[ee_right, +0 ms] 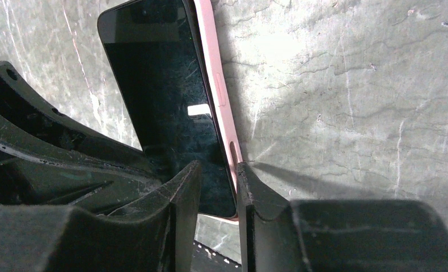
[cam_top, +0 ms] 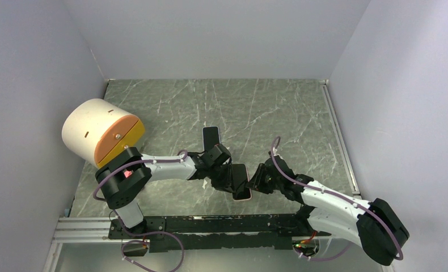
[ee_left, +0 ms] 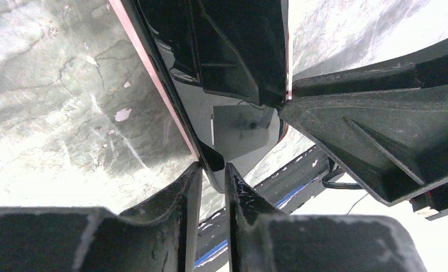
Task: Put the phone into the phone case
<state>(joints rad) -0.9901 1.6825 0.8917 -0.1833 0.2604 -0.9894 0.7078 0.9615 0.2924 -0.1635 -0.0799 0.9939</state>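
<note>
1. The phone (cam_top: 242, 182), a glossy black slab with a pink rim, sits outside its case, mid-surface.
2. The left tool (ee_left: 213, 167) and right tool (ee_right: 218, 167) each pinch its edge.
3. The dark, rectangular phone case (cam_top: 211, 135) lies on the green marbled surface (cam_top: 301, 113) nearby.

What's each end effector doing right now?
Left end effector: closed on the phone, pinching its edge.
Right end effector: closed on the phone too, at its pink side.

Pale grey-lavender walls (cam_top: 210, 34) box in a green-grey marbled tabletop (cam_top: 278, 107), evenly lit; a metal rail (cam_top: 85, 229) runs along the frame's bottom.
</note>
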